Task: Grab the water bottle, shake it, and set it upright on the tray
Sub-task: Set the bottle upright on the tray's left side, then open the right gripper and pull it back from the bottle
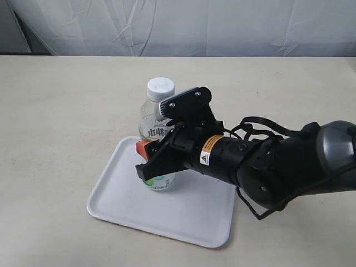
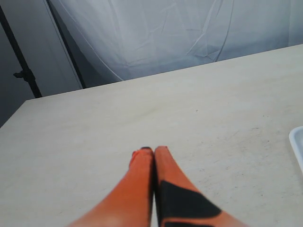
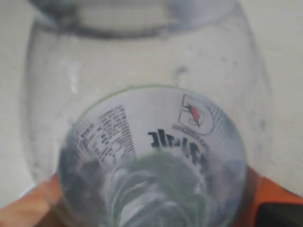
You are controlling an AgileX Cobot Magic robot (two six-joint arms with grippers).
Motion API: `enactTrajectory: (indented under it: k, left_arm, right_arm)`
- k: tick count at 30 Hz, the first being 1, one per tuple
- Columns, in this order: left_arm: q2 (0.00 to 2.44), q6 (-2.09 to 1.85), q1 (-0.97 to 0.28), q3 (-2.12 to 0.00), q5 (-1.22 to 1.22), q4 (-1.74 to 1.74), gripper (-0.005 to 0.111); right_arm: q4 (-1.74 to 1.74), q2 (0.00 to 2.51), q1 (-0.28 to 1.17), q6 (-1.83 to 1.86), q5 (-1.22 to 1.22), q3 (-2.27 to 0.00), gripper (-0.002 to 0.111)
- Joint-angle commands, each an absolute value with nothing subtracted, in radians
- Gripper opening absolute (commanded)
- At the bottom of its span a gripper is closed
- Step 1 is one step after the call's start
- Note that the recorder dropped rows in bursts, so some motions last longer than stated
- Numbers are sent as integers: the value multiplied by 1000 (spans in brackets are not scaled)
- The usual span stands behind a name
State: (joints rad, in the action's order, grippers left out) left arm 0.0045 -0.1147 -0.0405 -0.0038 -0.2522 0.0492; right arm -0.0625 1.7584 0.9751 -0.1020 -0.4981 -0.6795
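Beige tabletop (image 1: 55,111), white tray (image 1: 111,203): water bottle (image 1: 153,119) is gripped low by right gripper (image 1: 149,161); judged light, slick, squashable, so labelled waist is preferred.

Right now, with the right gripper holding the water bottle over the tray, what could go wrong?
1. The right gripper clamps the water bottle low on its body. If a finger drags while opening, the tall bottle could tip.
2. It is unclear whether the base sits flat on the tray. Releasing early might make it wobble or fall.
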Motion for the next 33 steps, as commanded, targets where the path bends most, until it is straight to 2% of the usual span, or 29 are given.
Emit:
enactTrajectory:
  k: [1,2,4,6,8,9,11,24,33]
  left_arm:
    - [0,-114,-41,0,-239,47,0]
    - [0,-114,-41,0,-239,47,0]
    - [0,-114,-41,0,-239,47,0]
    - [0,-114,-41,0,-239,47,0]
    - [0,-114,-41,0,-239,47,0]
    - [0,-114,-41,0,-239,47,0]
    - [0,-114,-41,0,-239,47,0]
    - [0,-114,-41,0,-239,47,0]
    - [0,-114,-41,0,-239,47,0]
  right_arm:
    - [-28,1751,977,-97,-478,-680,0]
    - [-28,1751,977,-97,-478,-680,2]
    - [-28,1751,977,-100,-478,-680,13]
    - [-28,1751,977,-103,-478,-680,39]
    - [-29,1751,977,-104,-478,-680,60]
    - [-32,1751,977,-104,-478,-680,69]
    - [-32,1751,977,-104,-477,-680,78]
    - [-32,1667,979,-113,-302,-680,80]
    - [-37,1539,1055,-116,-167,-680,80]
